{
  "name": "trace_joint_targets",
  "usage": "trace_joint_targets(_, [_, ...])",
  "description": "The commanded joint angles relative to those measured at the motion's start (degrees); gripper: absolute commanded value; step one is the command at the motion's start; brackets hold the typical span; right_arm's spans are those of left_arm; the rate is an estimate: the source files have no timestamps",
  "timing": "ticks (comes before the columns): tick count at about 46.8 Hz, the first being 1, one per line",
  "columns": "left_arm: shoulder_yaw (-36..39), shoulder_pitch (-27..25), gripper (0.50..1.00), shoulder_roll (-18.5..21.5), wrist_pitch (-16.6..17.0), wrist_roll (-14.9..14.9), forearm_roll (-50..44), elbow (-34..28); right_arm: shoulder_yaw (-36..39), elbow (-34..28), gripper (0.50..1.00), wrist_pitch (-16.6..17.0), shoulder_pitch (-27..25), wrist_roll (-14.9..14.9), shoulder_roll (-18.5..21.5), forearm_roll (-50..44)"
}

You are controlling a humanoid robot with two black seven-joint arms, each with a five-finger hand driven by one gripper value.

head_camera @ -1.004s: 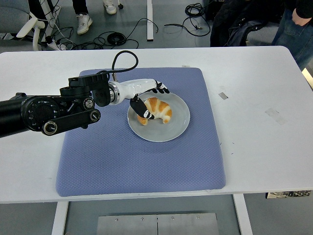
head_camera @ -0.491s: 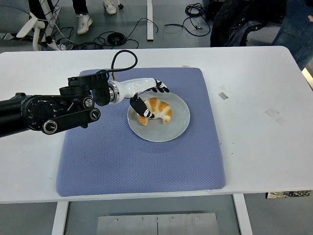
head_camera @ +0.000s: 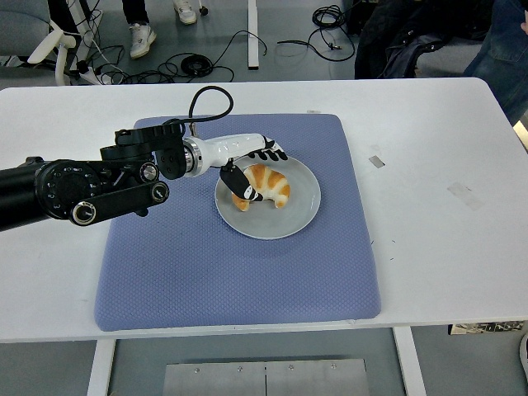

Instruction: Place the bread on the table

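White table (head_camera: 429,247) is filling the head view, with a blue-violet padded mat (head_camera: 239,272) lying across its middle. A pale grey plate (head_camera: 301,214) is sitting on the mat's upper half, slightly right of the mat's centre line.

Bread (head_camera: 266,186), a golden croissant-shaped roll, is lying on the plate, toward the plate's left and upper part, still fully inside the rim.

Left arm is coming in from the left edge, black links low over the mat's left side, then a white forearm section leading to the left hand (head_camera: 250,168). The hand is sitting over the plate's upper-left rim, at the bread. Black fingers (head_camera: 270,153) are reaching along the far side of the roll, lying close together and slightly curled, their tips showing just above its top edge. The thumb (head_camera: 239,183) is coming down on the near-left side, its tip pressing against the bread's middle, by the inner curve. So the roll is sitting between thumb and fingers in a partly closed pinch; contact on the thumb side is clear, contact on the finger side is hard to confirm from this angle. Bread is looking to be resting on the plate, not raised.

A black cable (head_camera: 208,97) is looping up from the wrist area over the mat's top edge.

Two small strips of tape (head_camera: 376,160) are sticking to the bare table right of the mat.

Cables and people's shoes are showing on the floor beyond the far edge.
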Motion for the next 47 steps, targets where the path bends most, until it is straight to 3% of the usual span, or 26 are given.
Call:
trace_joint_targets(1, [0.0, 0.0, 0.758, 0.0, -0.1, 0.0, 0.1, 0.0, 0.0, 0.0, 1.0, 0.0, 0.0, 0.0, 0.0, 0.0])
trace_joint_targets(47, [0.4, -0.2, 0.708, 0.1, -1.0, 0.0, 2.9, 0.0, 0.0, 0.0, 1.0, 0.0, 0.0, 0.0, 0.0, 0.0])
